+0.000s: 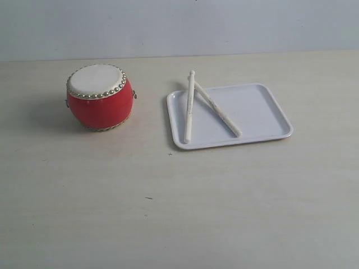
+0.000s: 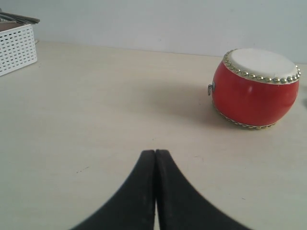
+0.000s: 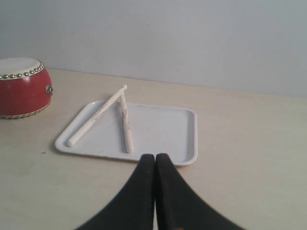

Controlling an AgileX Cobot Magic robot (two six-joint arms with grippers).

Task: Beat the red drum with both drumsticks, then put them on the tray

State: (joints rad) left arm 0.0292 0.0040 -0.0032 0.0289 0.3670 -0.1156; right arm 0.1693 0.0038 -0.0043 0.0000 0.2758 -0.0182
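Observation:
The red drum [image 1: 100, 96] stands upright on the table at the left, cream skin up; it also shows in the left wrist view [image 2: 255, 89] and the right wrist view [image 3: 21, 88]. Both drumsticks lie on the white tray [image 1: 263, 112] to its right, crossing near their far tips: one [image 1: 189, 107] runs along the tray's left side, the other [image 1: 219, 111] slants toward the middle. My left gripper [image 2: 155, 152] is shut and empty, hovering over bare table short of the drum. My right gripper [image 3: 155, 156] is shut and empty, high above the table and well back from the tray. Neither arm appears in the exterior view.
A white perforated basket [image 2: 17, 48] stands at the table's far edge in the left wrist view. A pale wall runs behind the table [image 1: 179, 213], whose wooden top stretches wide in front of the drum and tray.

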